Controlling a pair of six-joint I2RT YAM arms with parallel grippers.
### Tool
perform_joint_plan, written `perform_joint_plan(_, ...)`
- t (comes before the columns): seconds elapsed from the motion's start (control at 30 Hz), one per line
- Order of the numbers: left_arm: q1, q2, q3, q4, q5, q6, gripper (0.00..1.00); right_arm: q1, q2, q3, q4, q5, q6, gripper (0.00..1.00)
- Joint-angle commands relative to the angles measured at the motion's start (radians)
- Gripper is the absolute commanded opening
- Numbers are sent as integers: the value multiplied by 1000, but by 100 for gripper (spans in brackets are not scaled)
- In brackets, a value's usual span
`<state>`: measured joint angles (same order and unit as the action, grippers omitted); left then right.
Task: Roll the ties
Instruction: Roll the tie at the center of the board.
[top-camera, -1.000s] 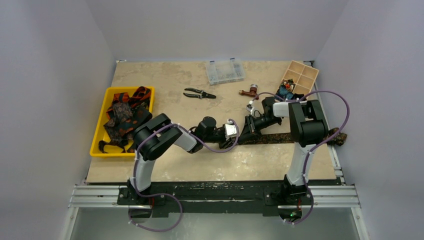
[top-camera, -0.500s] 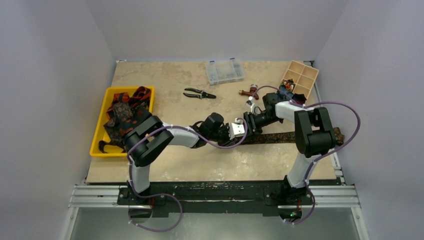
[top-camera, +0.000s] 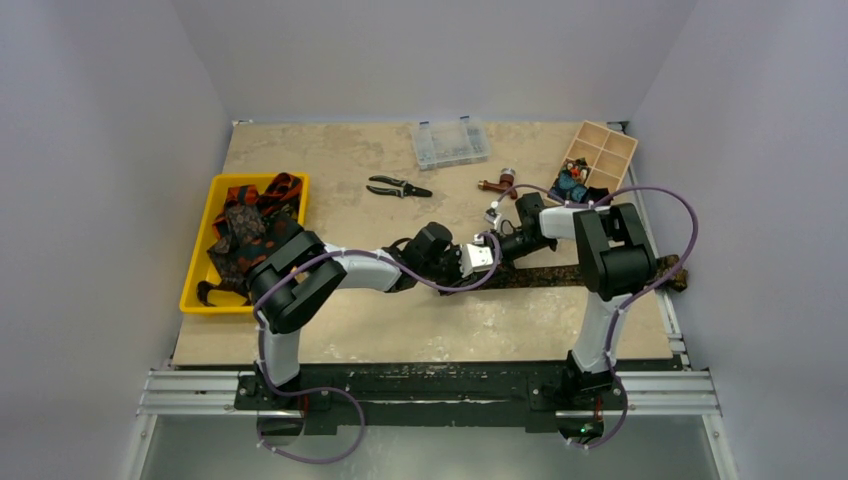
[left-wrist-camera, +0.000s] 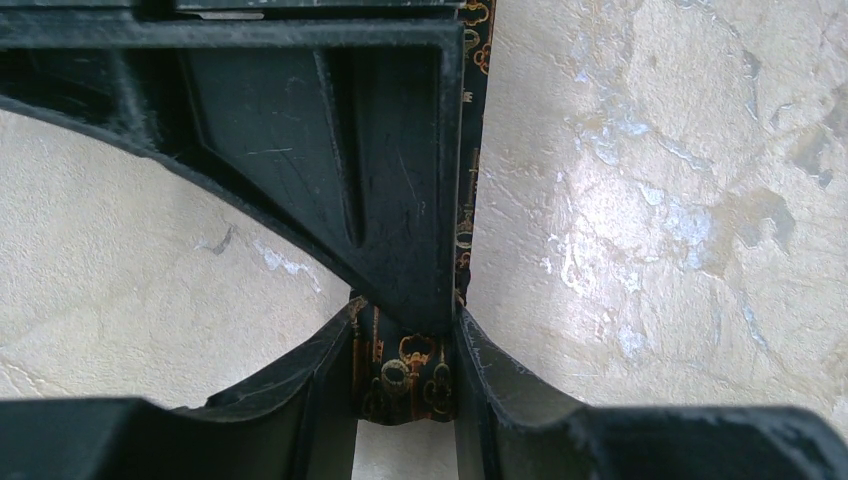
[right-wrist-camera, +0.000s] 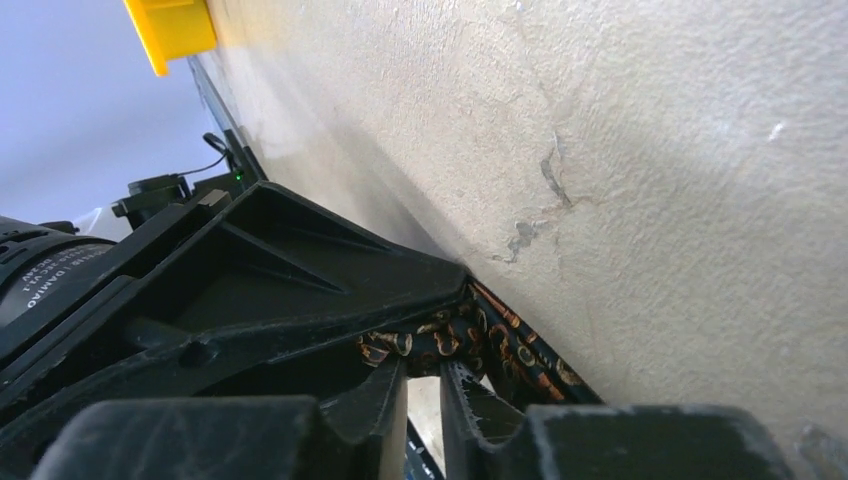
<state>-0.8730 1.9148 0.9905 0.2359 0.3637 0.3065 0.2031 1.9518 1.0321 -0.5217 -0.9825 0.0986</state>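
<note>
- Left pincer (left-wrist-camera: 406, 318) is clenched on the end of a tie (left-wrist-camera: 405, 378). Dark cloth printed with gold keys is pinched between its two fingers, low over the table (top-camera: 330, 150).
- Right pincer (right-wrist-camera: 422, 378) meets it head-on near the middle of the table. In the left wrist view one of its black fingers lies along the tie and covers most of the width, leaving a sliver of cloth showing beside it.
- The right pincer's fingers stand close together with a thin slit between them. The bunched cloth sits right at their tips, but I cannot tell whether they are gripping it.
- From the two pincers the tie runs flat and straight to the right. It passes under the right arm (top-camera: 610, 250) to the table's right edge, where its far end lies crumpled.
- Behind the pincers and well apart from them lie the pliers (top-camera: 398, 187) and a small brown object (top-camera: 497, 183).
- Farther back, a clear plastic box (top-camera: 448, 142) sits by the far edge.
- A wooden divided box (top-camera: 600, 155) is at the far right corner. Its near compartments hold dark and coloured things too small to name.
- At the left edge, a yellow tray (top-camera: 193, 290) holds a heap of other ties (top-camera: 245, 225) in brown, red and dark patterns.
</note>
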Motion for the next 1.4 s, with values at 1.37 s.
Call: perform_joint_plan(1.37,54,68,-222,305,112,24,26,-45,17,134,-134,69,-183,27)
